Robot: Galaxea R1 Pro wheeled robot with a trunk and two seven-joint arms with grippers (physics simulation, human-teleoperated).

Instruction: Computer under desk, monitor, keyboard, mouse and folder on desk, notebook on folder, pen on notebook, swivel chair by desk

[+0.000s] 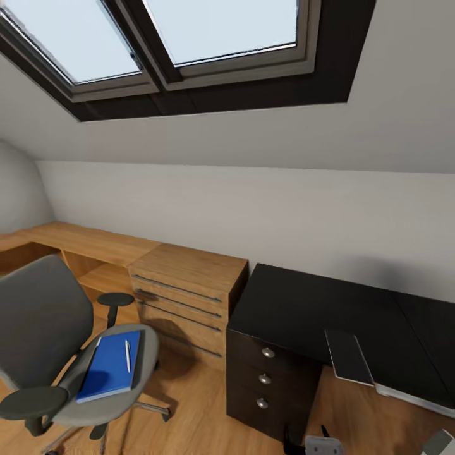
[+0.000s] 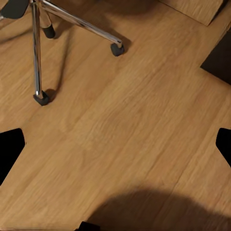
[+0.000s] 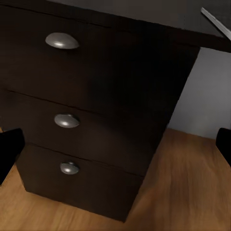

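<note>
The grey swivel chair [image 1: 44, 322] stands at the lower left, apart from the desk [image 1: 303, 309], whose black top runs to the right. On the chair seat lies the blue folder [image 1: 110, 366] with the whitish pen [image 1: 127, 355] on top of it. My left gripper [image 2: 115, 147] is open over the wooden floor, with the chair's chrome legs and castors [image 2: 117, 48] beyond its fingertips [image 2: 9, 149]. My right gripper [image 3: 115, 144] is open, facing the desk's black drawer unit [image 3: 96, 96] with its silver knobs. Computer, monitor, keyboard, mouse and notebook are out of view.
A flat dark grey slab [image 1: 349, 357] lies at the desk's front edge; I cannot tell what it is. A light wooden bench with a drawer block [image 1: 186, 291] fills the gap between chair and desk. The skylight [image 1: 177, 38] sits in the sloped wall above.
</note>
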